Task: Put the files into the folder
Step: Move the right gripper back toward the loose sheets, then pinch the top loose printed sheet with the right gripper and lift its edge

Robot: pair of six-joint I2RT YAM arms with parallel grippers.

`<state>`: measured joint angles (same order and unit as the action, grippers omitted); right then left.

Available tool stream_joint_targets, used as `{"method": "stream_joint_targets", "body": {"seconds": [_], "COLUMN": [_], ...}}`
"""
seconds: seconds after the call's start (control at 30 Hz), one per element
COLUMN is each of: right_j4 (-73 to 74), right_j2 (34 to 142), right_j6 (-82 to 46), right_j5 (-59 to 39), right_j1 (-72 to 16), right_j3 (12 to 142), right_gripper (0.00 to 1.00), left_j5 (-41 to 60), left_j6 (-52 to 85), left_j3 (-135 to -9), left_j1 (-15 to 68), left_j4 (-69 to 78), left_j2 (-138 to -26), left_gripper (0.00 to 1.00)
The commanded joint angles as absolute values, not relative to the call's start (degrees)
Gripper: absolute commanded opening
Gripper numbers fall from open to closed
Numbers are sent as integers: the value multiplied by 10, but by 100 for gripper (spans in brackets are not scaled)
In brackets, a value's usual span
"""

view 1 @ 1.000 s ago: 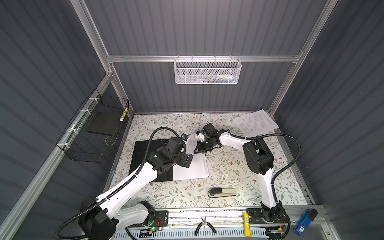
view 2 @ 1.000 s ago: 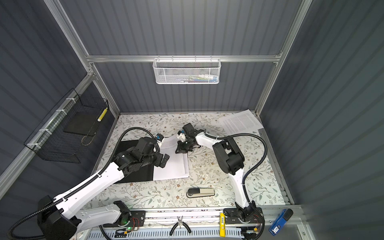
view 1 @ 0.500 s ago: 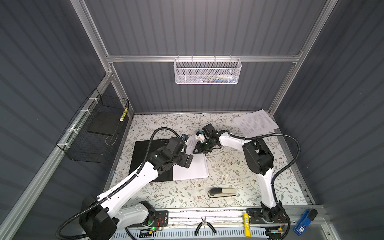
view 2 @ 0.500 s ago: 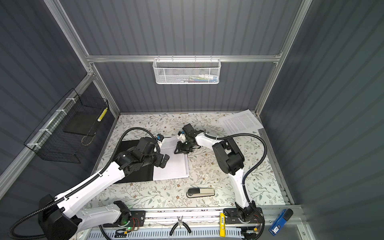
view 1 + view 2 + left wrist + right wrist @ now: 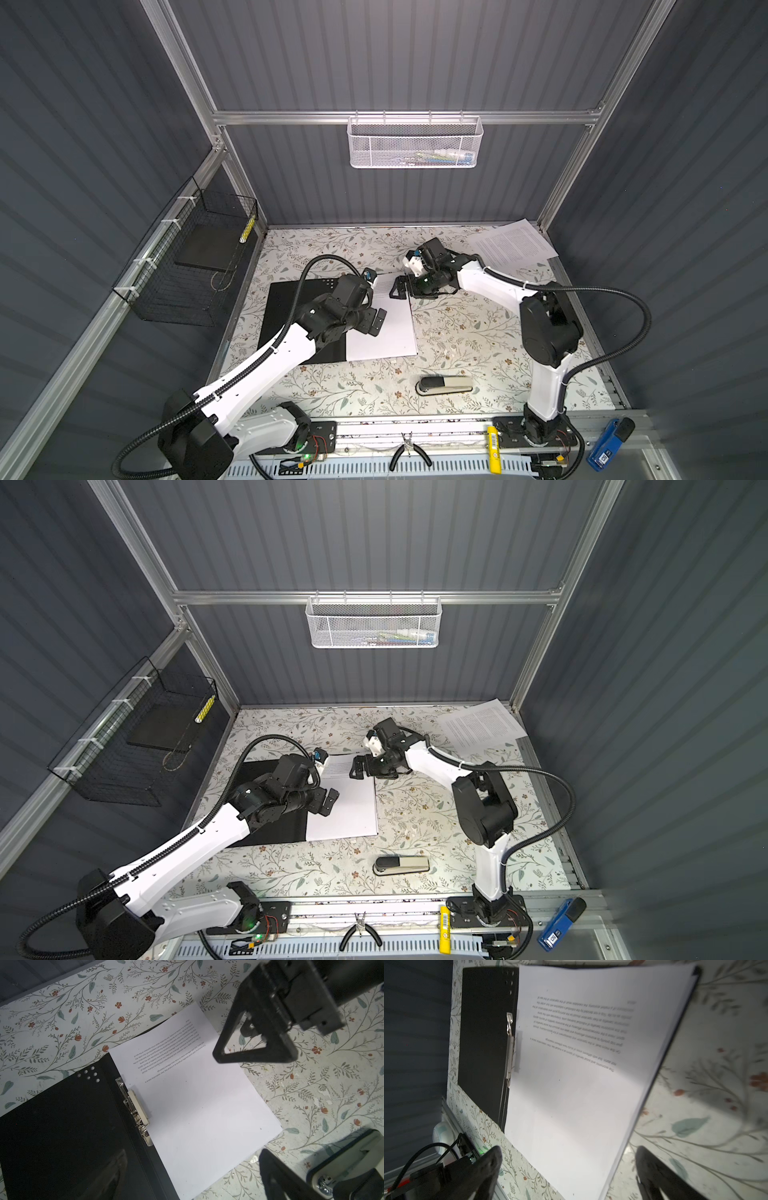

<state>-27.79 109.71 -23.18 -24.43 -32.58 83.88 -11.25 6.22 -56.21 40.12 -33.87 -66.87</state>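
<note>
Sheet (image 5: 386, 332) lies loose on the open folder (image 5: 291, 316); right tool (image 5: 397, 286) just spread. We see left tool (image 5: 376, 322) spread too; files (image 5: 511, 245) remain.

The files (image 5: 197, 1105) carry small black print, upside-down here and too fine to read reliably.

The folder (image 5: 62, 1126) lies open on the floral table (image 5: 62, 1012), with 6 small holes near 1 corner and a metal clip (image 5: 137, 1109) along its spine. The files (image 5: 197, 1105) lie flat against the clip, their print at the end nearest the holes. The left gripper (image 5: 192, 1159) hangs over them, fingers spread wide. The right gripper (image 5: 268, 1043) hovers at their outer edge. A grey stapler (image 5: 357, 1153) sits nearby, partly in view.
</note>
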Motion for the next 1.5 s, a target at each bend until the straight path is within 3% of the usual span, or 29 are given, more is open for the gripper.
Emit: {"method": "stream_joint_targets", "body": {"seconds": [0.0, 0.23, 0.5, 1.0, 1.47], "right_j4": [-306, -298, -246, -267, -329], "right_j2": [1079, 1062, 1144, 1299, 1309], "right_j6": [-235, -254, -306, -329, -348], "right_j5": [-199, -116, -144, -171, -219], "right_j1": [-265, -123, 8, 54, 52], "right_j3": [815, 812, 868, 1014, 1026], "right_gripper": [99, 99, 99, 99, 99], "left_j5": [-105, -105, -106, -102, -99], "left_j6": [70, 69, 69, 69, 69], "left_j3": [-581, -581, -580, -580, -580], "left_j1": [397, 397, 397, 396, 396], "left_j4": [-350, -350, -350, -350, -349], "left_j2": [-669, -672, -670, -674, -671], "left_gripper": [100, 100, 100, 100, 100]}}
